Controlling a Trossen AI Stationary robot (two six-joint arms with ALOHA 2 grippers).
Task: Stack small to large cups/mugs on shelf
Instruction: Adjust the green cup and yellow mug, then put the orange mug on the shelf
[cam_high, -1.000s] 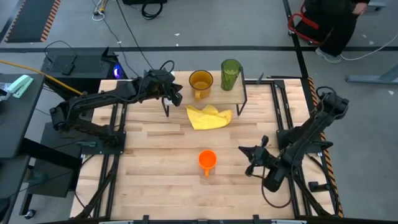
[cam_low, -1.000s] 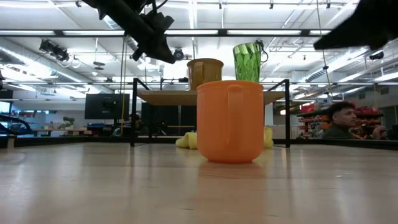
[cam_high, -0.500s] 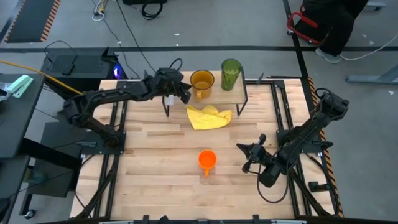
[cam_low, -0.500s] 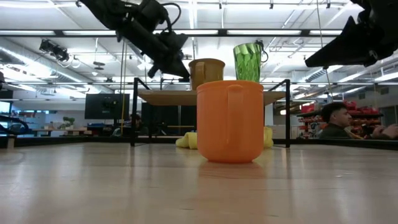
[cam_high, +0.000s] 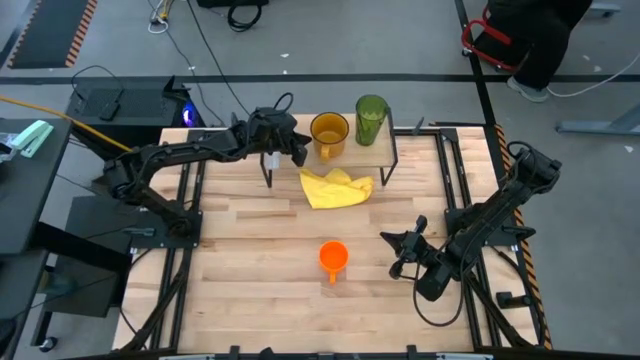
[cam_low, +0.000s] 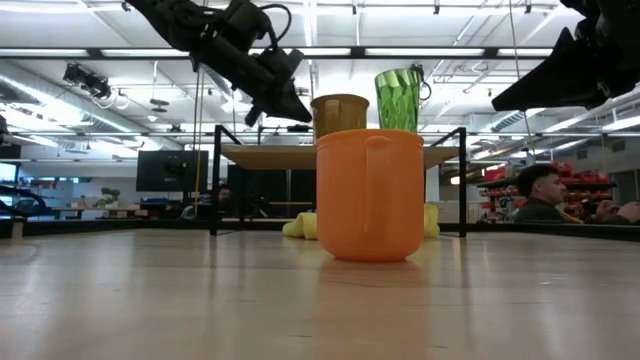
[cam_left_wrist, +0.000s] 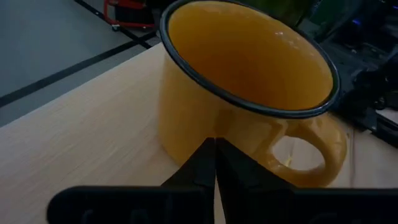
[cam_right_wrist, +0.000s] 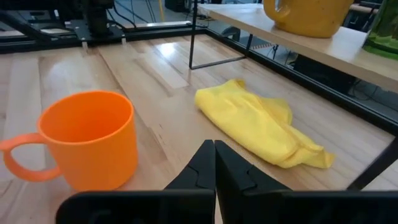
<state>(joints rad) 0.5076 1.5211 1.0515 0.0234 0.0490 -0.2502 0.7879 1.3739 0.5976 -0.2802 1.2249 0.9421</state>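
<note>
An amber-yellow mug (cam_high: 329, 131) and a tall green tumbler (cam_high: 371, 118) stand upright on the low shelf (cam_high: 350, 153) at the table's far side. My left gripper (cam_high: 303, 153) is shut, its tips at the amber mug's left side (cam_left_wrist: 199, 124), beside the handle (cam_left_wrist: 311, 155). A small orange mug (cam_high: 333, 257) stands on the table near the middle front. To its right my right gripper (cam_high: 392, 245) hangs shut above the table, touching nothing; in the right wrist view the orange mug (cam_right_wrist: 90, 146) is off to one side of it. My left gripper meets the amber mug's side wall (cam_left_wrist: 205, 134), low down and next to the handle's root, with the tips of its shut fingers (cam_left_wrist: 214, 152). It comes from the table's left, slanting a little downward. The mug stands upright on the shelf board.
A crumpled yellow cloth (cam_high: 337, 187) lies on the table just in front of the shelf, between its thin black legs (cam_high: 268, 175). Bare tabletop stretches left of the orange mug. People are in the room beyond the table (cam_low: 540, 195).
My left gripper has gone right and down, over the shelf's left end, up to the amber mug, staying shut. The amber mug has slid a little toward the table's right along the shelf, still upright. My right gripper has sunk slightly.
</note>
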